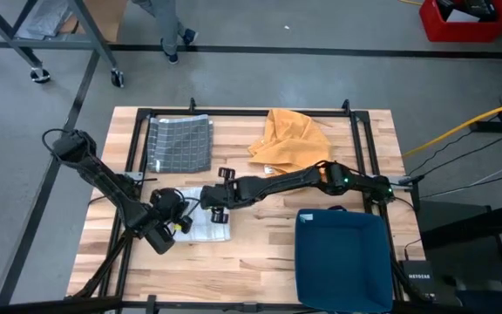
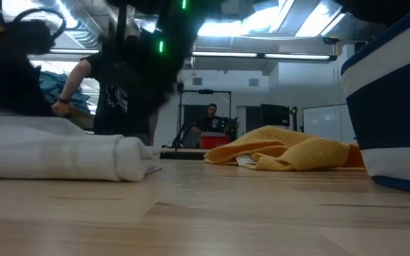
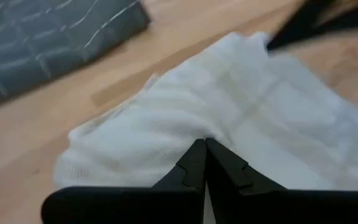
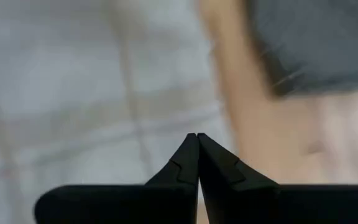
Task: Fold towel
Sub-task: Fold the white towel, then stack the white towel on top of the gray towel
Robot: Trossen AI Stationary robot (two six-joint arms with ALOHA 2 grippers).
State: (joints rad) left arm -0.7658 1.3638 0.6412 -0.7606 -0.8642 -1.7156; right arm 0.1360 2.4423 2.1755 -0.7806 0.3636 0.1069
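A white towel [image 1: 203,224] lies folded small on the wooden table between the two arms; in the low view the white towel [image 2: 55,153] shows a rounded folded edge [image 2: 130,158] resting on the wood. My left gripper [image 1: 179,224] is shut at the towel's left side, and its shut tips [image 3: 204,144] stand over the white cloth [image 3: 247,118]. My right gripper [image 1: 219,212] is shut over the towel's far right part, its gripper tips [image 4: 196,138] just above the white cloth [image 4: 73,93]. My left gripper points its shut fingers slanting down onto the towel's top layer [image 3: 185,127] near its left side; whether the tips touch or pinch the cloth I cannot tell. My right gripper holds its shut fingers from above over the towel's top [image 4: 166,118]; I cannot tell whether they touch.
A folded grey towel [image 1: 179,144] lies at the far left of the table and a crumpled orange towel [image 1: 290,139] at the far middle. A blue bin [image 1: 342,257] stands at the near right. A person stands beyond the table's far edge [image 2: 119,92].
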